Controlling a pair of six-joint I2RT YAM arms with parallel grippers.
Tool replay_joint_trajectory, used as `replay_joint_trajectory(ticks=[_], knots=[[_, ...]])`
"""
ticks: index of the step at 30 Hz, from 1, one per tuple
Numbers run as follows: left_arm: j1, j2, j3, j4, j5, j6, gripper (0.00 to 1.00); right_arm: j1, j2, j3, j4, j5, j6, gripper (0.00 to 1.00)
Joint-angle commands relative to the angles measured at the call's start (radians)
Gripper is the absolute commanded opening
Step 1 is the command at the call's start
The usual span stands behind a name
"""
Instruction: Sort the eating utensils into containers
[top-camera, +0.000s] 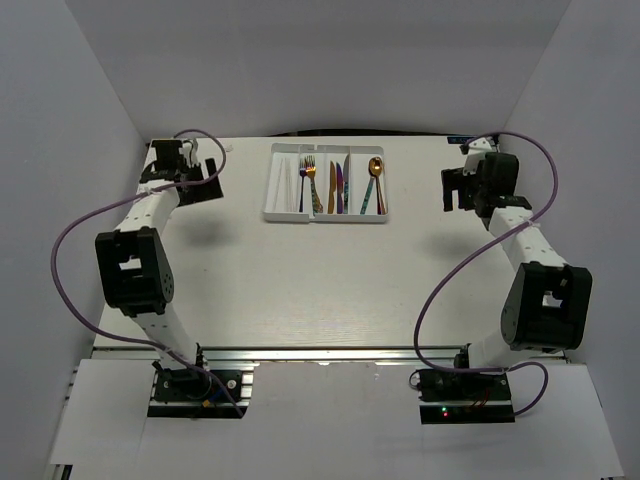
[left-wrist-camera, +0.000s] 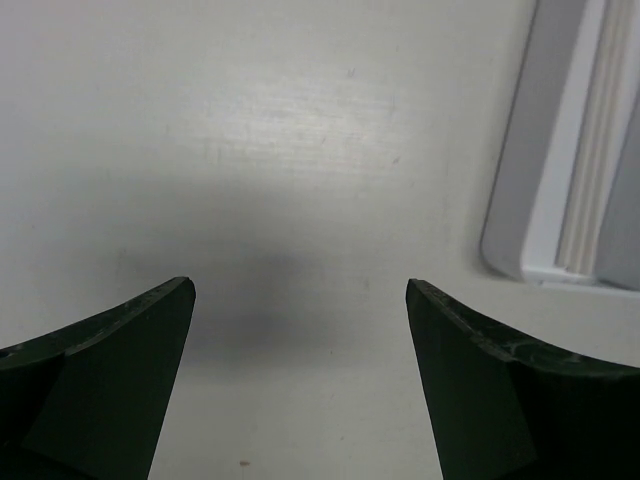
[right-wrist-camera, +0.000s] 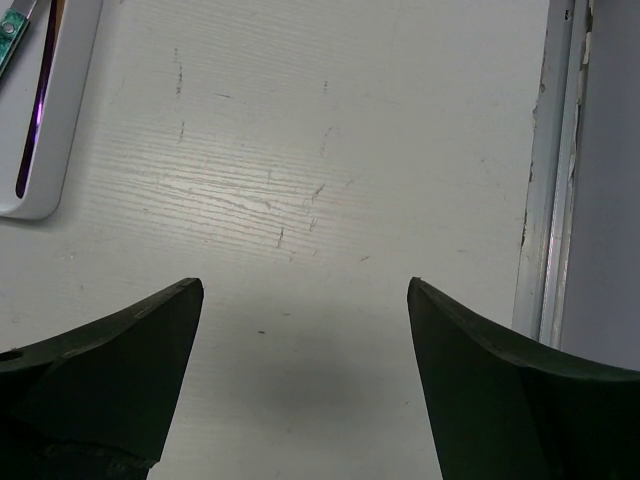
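Top view only: the whole tray (top-camera: 326, 217) is shown at far centre of the tabletop (top-camera: 320, 290). Utensils are laid lengthwise in it: forks (top-camera: 308, 180) in 2nd compartment from left, knives (top-camera: 336, 186) in 3rd, spoons (top-camera: 373, 180) in the rightmost. In wrist views just one tray corner is caught each. In left wrist view it sits at frame's right. In right wrist view it sits top left, w/ a purple utensil (right-wrist-camera: 42, 70) and a teal-patterned handle (right-wrist-camera: 12, 28) inside.

Left arm is bent w/ elbow out to the left. The left end effector (top-camera: 195, 178) is held at the far-left corner, well apart from tray, fingers spread wide, nothing btwn them. Right arm is mirrored. The right end effector (top-camera: 456, 189) is held far right, likewise spread wide and empty.

Tabletop's right edge w/ a metal rail (right-wrist-camera: 552, 200) is seen only in right wrist view. Bare tabletop is left btwn the arms, near side of tray. White walls (top-camera: 60, 150) are set close at left, right and far.
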Motion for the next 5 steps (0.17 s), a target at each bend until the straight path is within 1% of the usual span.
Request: replay_joint_trajectory(ticks=[1,5], knots=[[-0.029,-0.108,-0.068,0.037,-0.046,0.016,0.98,-0.006,-0.014,-0.004,0.072,0.012,-0.019,0.89],[-0.029,-0.121,-0.089,0.048,-0.051,0.008,0.98,-0.007,-0.017,-0.005,0.072,0.018,-0.027,0.89]])
